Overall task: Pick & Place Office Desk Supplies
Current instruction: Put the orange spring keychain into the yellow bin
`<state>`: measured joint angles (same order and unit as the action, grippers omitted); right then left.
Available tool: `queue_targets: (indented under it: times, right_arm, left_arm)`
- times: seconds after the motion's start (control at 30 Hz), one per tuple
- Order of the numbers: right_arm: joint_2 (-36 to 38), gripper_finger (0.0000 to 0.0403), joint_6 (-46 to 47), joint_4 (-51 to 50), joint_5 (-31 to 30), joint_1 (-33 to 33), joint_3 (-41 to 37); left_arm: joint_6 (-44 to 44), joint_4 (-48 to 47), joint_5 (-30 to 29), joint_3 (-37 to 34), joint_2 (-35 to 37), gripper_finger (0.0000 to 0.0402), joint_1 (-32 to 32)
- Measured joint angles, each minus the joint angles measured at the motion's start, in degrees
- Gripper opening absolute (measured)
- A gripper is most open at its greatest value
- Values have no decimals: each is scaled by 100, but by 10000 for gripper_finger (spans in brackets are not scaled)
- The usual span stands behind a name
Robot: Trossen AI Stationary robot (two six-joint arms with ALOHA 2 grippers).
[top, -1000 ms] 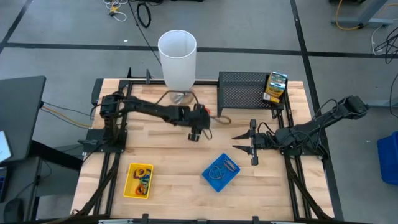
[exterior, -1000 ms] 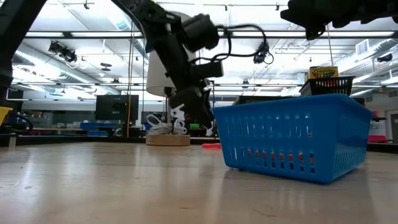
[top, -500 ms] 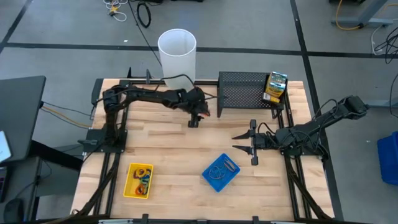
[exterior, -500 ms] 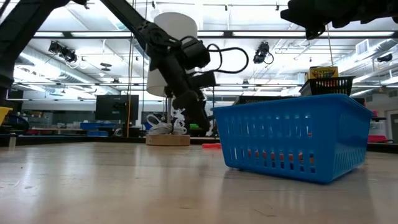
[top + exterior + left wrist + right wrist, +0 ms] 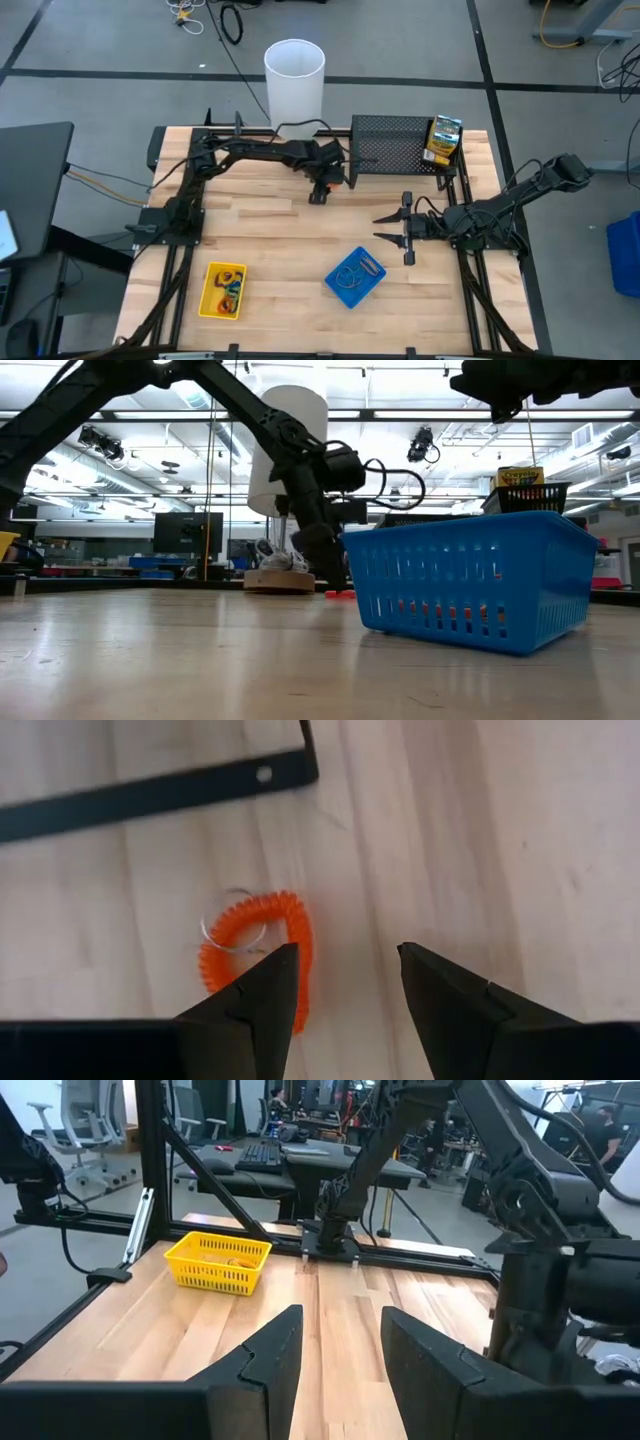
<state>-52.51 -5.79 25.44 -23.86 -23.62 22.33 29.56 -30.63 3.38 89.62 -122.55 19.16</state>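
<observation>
An orange coiled loop with a metal ring [image 5: 262, 942] lies flat on the wood by the black mesh rack's left foot, and shows in the low view as a red spot [image 5: 340, 594]. My left gripper [image 5: 345, 970] [image 5: 318, 193] hangs open just above the table, pointing steeply down. The coil sits beside one fingertip [image 5: 270, 982] and is partly hidden behind it. My right gripper [image 5: 405, 228] [image 5: 340, 1345] waits open and level at mid-right. A yellow tray [image 5: 222, 290] and a blue tray [image 5: 355, 277] hold loops. A green-yellow box [image 5: 443, 140] stands in the rack.
The black mesh rack [image 5: 395, 145] stands at the far right, its base bar [image 5: 150, 792] close to the coil. The tall white cylinder [image 5: 295, 75] stands at the far edge behind my left arm. Bare wood lies between the two grippers and the trays.
My left gripper has swung toward the far edge and the rack, sinking a little, and now hangs over the orange coil. The white cylinder has shifted slightly to the right.
</observation>
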Motion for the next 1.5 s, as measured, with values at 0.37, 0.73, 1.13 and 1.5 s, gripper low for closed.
queue_targets:
  times: [0.37,0.73,1.13,1.5]
  right_arm:
    - [0,148,-49,-47,0,0,0]
    - [0,148,-60,-51,0,0,0]
    - [0,148,-49,-66,-1,-19,0]
    - [0,148,-56,-106,0,-20,0]
  left_arm:
    - [-59,-127,-69,9,-93,177,2]
    - [-128,-671,69,11,-85,153,-133]
    - [-59,310,-998,11,-80,155,-334]
    - [-181,368,-948,37,-263,181,-68]
